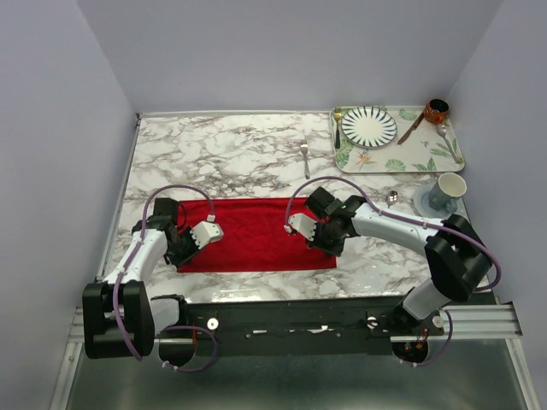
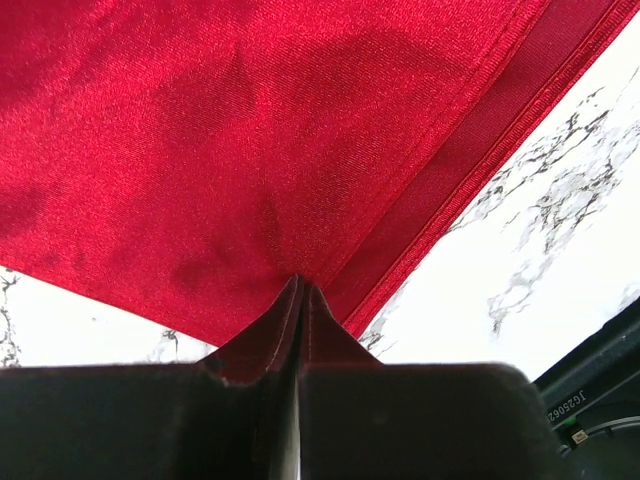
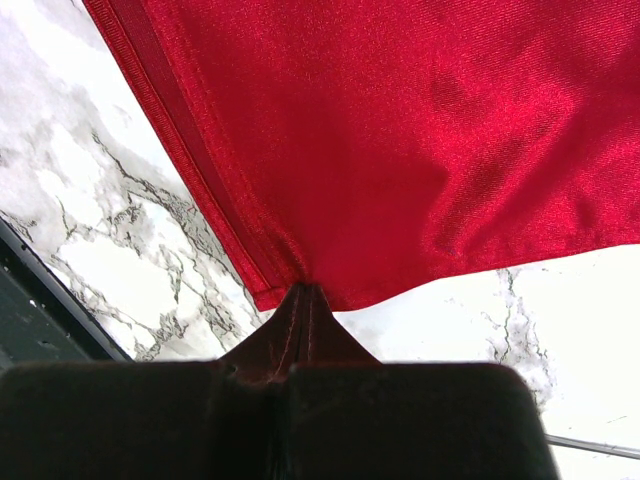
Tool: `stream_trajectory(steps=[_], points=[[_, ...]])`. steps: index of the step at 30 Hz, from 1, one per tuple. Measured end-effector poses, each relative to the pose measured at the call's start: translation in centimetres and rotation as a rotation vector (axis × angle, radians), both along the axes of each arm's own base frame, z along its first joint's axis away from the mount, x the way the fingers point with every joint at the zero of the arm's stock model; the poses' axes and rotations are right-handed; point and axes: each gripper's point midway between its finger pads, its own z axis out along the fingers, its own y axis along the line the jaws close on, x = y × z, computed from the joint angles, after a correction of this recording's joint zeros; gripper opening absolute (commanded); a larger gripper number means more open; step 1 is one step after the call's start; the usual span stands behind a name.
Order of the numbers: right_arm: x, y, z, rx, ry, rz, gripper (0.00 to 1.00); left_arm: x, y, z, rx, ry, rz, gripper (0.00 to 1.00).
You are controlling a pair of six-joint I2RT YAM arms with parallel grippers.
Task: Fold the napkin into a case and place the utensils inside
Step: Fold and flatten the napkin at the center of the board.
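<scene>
- Your left pincer [image 2: 300, 292] is pinched tight on the napkin [image 1: 256, 235] at its near left corner.
- Your right pincer [image 3: 305, 298] is clamped likewise on the near right corner.
- The napkin lies flat on the table [image 1: 239, 154] between them, with the fork [image 1: 304, 158] well beyond.
- The label [image 2: 566, 401] is too blurred to read.

White arms [image 1: 389, 226], black fingers [image 2: 150, 420], looping purple cables [image 1: 175, 189].

Deep-red napkin [image 1: 256, 235], wide rectangle spread flat, silver fork [image 1: 304, 159] lying apart beyond it
</scene>
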Motion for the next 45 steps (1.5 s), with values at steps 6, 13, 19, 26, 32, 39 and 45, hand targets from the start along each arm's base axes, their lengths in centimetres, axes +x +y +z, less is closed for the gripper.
stream_trajectory(steps=[6, 13, 19, 26, 32, 39, 45], points=[[0.0, 0.0, 0.0, -0.001, -0.001, 0.0, 0.01, 0.1, -0.1, 0.2, 0.0, -0.011, 0.001, 0.0], [0.4, 0.3, 0.4, 0.009, -0.011, 0.0, 0.01, 0.1, -0.1, 0.8, -0.001, -0.034, 0.005, 0.1], [0.4, 0.3, 0.4, 0.008, -0.011, 0.0, 0.01, 0.3, 0.3, 1.1, 0.022, -0.048, 0.001, 0.43], [0.4, 0.3, 0.4, 0.007, -0.01, 0.0, 0.01, 0.6, 0.9, 0.9, 0.055, -0.051, 0.006, 0.42], [0.4, 0.3, 0.4, 0.007, -0.01, 0.0, 0.01, 0.7, 1.1, 0.3, 0.064, -0.03, 0.005, 0.42], [0.4, 0.3, 0.4, 0.006, -0.009, 0.0, 0.0, 0.6, 1.1, -0.1, 0.076, -0.027, -0.007, 0.27], [0.5, 0.4, 0.6, 0.009, -0.012, 0.0, 0.01, 0.8, 1.2, -0.1, 0.082, -0.032, -0.006, 0.1]])
